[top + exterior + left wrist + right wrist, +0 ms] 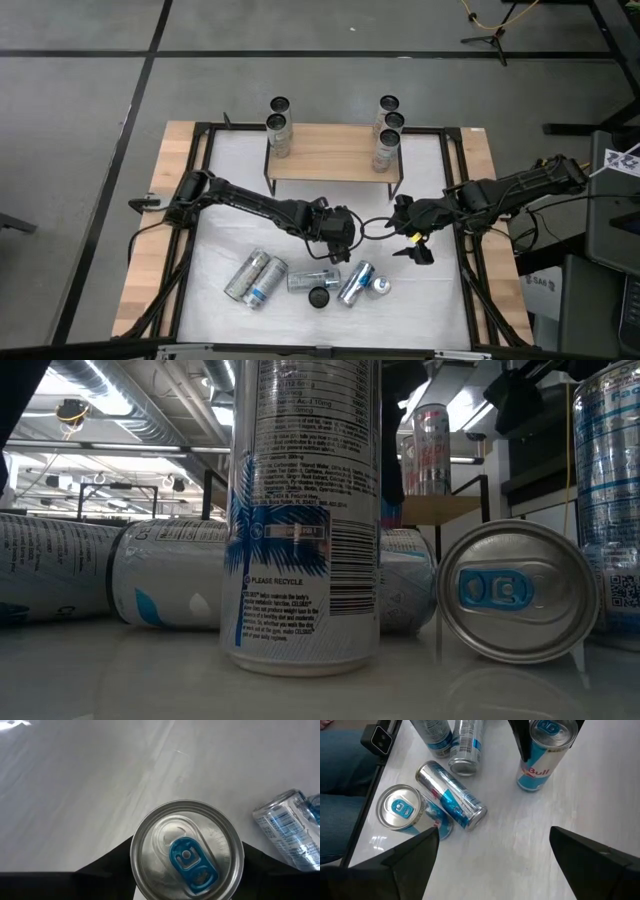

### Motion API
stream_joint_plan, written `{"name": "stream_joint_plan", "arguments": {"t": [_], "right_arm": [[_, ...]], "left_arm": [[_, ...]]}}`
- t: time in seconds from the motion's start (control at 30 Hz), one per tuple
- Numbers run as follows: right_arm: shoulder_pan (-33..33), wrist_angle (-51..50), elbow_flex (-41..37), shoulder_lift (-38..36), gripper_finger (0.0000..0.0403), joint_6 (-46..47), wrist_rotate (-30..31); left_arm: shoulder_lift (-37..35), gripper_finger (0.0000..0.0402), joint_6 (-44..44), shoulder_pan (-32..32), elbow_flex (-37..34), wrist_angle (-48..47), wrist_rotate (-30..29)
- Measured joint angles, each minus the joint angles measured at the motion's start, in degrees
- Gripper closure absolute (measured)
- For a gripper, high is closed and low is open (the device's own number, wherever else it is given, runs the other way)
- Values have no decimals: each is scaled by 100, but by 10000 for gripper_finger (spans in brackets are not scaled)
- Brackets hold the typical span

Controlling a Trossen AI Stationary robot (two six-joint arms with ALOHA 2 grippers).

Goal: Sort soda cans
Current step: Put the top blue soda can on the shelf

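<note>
High view: left gripper (343,232) near table middle, just in front of wooden shelf (330,152); loose soda cans (300,280) lie nearer front edge than shelf; five more stand at shelf ends. Right gripper (412,238) beside left one, fingers spread wide, empty.

Left wrist view: upright can (187,851) with blue tab between dark fingers (107,865); grip contact cannot tell.

Right wrist view: same upright can (543,751) ahead.
</note>
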Motion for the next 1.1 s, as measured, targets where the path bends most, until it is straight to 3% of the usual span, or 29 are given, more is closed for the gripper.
{"name": "stream_joint_plan", "arguments": {"t": [0.27, 0.57, 1.1], "right_arm": [[0, 0, 0, 0, 27, -11, 0], [0, -2, 0, 0, 27, -13, 0], [0, 0, 0, 0, 27, -20, 0]], "left_arm": [[-68, 185, 330, 118, 84, -13, 690], [-79, 185, 1274, 283, 1039, -372, 1166], [-92, 185, 2428, 741, 2767, -1504, 1255]]}}
